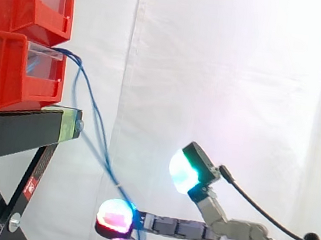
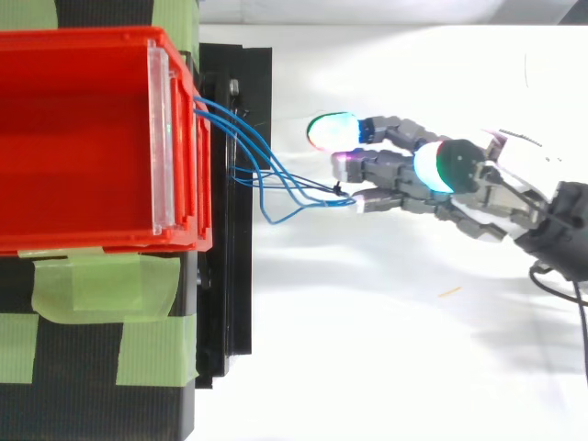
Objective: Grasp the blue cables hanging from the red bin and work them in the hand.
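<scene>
While the hand's (image 2: 503,195) straight fingers (image 1: 177,226) nip the blue cables (image 2: 292,184), thumb lifted clear, pulling away from the lower red bin (image 1: 12,74) could slip them out.

Red sticker (image 1: 30,186) on the stand's leg (image 1: 45,158): print unreadable.

The hand (image 2: 478,197) comes in from 3 o'clock with its fingers (image 2: 386,170) stretched nearly straight toward 9 o'clock. In the side view the thumb (image 1: 211,204) rises toward 11 o'clock, its pad glowing cyan-green; the fingers below lie level, and one pad glows red. The blue cables (image 2: 276,179) are pinched between the straight fingers near their tips. The dark wrist (image 2: 565,220) sits at 3 o'clock.
</scene>
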Available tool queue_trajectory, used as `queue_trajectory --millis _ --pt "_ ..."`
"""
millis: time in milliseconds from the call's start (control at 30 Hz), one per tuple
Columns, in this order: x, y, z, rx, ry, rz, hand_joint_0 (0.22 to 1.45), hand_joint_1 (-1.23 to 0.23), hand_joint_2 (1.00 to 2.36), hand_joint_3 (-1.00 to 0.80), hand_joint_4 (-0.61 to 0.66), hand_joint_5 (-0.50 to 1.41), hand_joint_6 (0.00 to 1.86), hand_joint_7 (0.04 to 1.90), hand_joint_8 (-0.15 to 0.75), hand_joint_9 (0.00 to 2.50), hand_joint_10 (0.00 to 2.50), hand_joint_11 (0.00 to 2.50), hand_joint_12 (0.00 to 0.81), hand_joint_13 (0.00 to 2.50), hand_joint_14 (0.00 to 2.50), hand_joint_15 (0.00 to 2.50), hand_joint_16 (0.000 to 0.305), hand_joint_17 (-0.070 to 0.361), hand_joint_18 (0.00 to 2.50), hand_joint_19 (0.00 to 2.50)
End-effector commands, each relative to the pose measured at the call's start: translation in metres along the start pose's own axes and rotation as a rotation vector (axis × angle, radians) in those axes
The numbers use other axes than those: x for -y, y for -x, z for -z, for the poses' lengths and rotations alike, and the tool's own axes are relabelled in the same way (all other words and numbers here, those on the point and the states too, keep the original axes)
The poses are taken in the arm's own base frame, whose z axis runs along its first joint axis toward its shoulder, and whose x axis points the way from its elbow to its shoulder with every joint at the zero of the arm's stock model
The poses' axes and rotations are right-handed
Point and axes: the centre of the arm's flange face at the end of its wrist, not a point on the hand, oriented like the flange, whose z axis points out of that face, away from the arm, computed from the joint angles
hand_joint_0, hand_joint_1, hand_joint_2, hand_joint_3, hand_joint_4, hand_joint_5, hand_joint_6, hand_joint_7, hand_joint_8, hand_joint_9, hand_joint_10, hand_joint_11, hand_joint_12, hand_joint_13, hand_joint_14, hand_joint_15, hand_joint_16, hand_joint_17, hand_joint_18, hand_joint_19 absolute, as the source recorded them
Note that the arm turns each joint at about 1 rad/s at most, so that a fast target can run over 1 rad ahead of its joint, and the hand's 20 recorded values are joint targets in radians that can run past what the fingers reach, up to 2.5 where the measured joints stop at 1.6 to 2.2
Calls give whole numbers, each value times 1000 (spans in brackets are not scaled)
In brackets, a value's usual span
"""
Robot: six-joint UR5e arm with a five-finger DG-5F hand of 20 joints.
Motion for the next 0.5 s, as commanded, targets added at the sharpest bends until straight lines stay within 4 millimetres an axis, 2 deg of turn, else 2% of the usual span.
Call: queue_trajectory --millis 0,233,467 --pt "-2 -8 -19 -21 8 -13 805 -424 1000 -1000 244 -213 5 668 352 286 4 256 426 156 8 338 66 148 269 439" --pt "-2 -15 -23 -57 -10 17 806 -424 1000 -1000 265 -175 5 676 378 485 8 443 434 239 7 364 66 147 346 457" --pt "0 -22 -23 -89 -21 18 815 -430 1000 -1000 281 -133 6 685 419 764 15 780 460 449 11 454 65 147 512 490"
